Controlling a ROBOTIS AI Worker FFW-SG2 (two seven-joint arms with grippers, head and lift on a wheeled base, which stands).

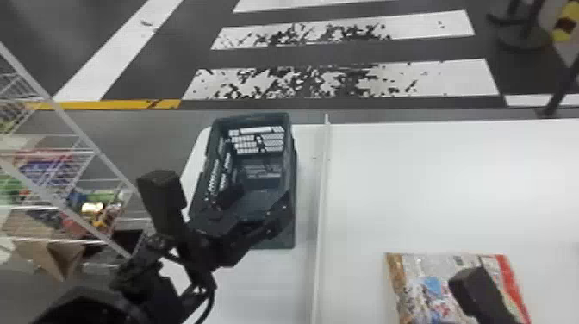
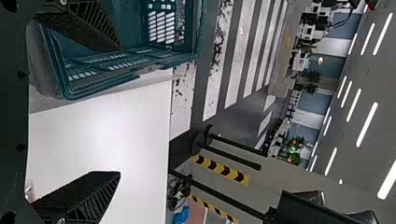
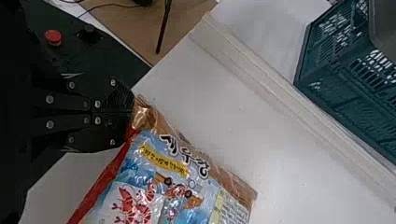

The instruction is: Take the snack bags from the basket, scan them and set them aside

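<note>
Lighting's pretty bright overall, tbh. In the left wrist view, ceiling strip lights [image 2: 367,125] glow far off. The tabletop [image 1: 431,181] on the right goes nearly blown-out white, while the basket [image 1: 291,172] looks murky inside. Shiny glints hit the near snack bag [image 3: 173,186], plus 1 hot spot glares inside the left rack [image 1: 82,135].
</note>
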